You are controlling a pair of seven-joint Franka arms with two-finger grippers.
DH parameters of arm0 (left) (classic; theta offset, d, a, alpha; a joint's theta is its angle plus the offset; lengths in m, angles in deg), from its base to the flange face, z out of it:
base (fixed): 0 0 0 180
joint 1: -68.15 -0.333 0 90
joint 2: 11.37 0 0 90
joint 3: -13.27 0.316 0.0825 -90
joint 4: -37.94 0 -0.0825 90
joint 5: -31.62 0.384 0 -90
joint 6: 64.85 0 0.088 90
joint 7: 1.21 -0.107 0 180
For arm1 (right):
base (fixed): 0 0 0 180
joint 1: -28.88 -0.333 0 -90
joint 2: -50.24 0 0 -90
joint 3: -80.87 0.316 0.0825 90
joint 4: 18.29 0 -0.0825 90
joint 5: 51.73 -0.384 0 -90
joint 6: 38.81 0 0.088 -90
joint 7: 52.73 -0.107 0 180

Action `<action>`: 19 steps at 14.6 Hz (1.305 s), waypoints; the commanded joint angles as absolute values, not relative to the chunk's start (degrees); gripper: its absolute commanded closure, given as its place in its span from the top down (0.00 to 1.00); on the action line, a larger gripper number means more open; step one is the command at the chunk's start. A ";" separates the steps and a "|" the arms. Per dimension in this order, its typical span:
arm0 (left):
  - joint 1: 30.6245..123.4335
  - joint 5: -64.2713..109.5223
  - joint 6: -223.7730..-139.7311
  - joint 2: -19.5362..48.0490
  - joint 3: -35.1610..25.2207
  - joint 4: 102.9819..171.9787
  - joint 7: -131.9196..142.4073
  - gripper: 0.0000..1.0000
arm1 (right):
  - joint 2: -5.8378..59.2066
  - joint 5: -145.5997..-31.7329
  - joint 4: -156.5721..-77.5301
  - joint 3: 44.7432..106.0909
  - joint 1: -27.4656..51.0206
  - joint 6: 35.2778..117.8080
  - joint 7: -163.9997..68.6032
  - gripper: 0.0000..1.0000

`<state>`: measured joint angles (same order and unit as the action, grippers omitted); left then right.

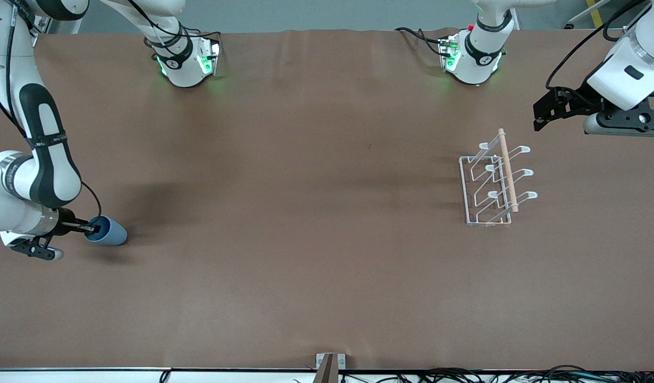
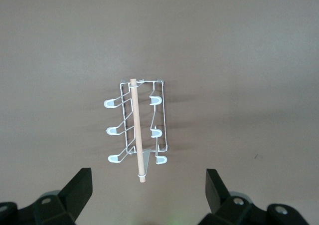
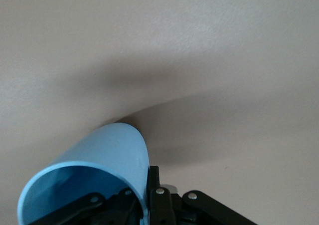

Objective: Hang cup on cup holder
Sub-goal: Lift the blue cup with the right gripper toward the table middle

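Your brown tabletop fills the front view. The white wire holder stands upright at that frame's middle right, toward the left arm's end, its wooden dowel running along the top. Your left end effector waits at the upper right edge, over the tabletop near the holder, fingers spread wide. At lower left, your right end effector pinches the rim of the blue cup, which is upright.
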<state>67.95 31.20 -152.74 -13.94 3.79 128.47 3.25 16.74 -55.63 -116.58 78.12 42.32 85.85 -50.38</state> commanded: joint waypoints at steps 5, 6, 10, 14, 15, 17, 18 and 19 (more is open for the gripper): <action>67.80 30.83 -151.60 -13.39 3.69 127.15 2.48 1.00 | 29.92 -60.84 -117.08 83.66 41.00 74.15 -50.18 0.00; 67.80 30.83 -151.60 -13.39 3.69 127.15 2.48 1.00 | 31.41 -65.22 -117.08 84.55 40.92 72.04 -50.18 0.00; 67.98 30.91 -151.60 -12.42 3.69 127.06 2.57 1.00 | 35.90 -82.79 -117.08 86.14 36.80 64.83 -50.18 0.00; 68.33 30.92 -151.60 -12.42 3.69 126.98 2.40 1.00 | 38.19 -100.38 -117.43 86.14 31.09 61.21 -50.62 0.00; 68.33 30.91 -151.60 -12.42 3.69 126.98 2.31 1.00 | 38.20 -104.17 -117.43 86.14 29.68 60.86 -50.71 0.01; 68.24 30.91 -151.60 -12.42 3.78 127.06 2.22 1.00 | 38.19 -110.15 -118.65 86.14 26.96 60.50 -50.71 0.02; 68.24 30.91 -151.60 -12.33 3.69 127.06 2.22 1.00 | 38.20 -114.36 -119.79 86.14 25.99 60.50 -50.71 0.02; 68.33 30.91 -151.60 -12.24 3.69 126.98 2.22 1.00 | 38.37 -119.01 -121.63 86.14 25.19 60.50 -50.45 0.02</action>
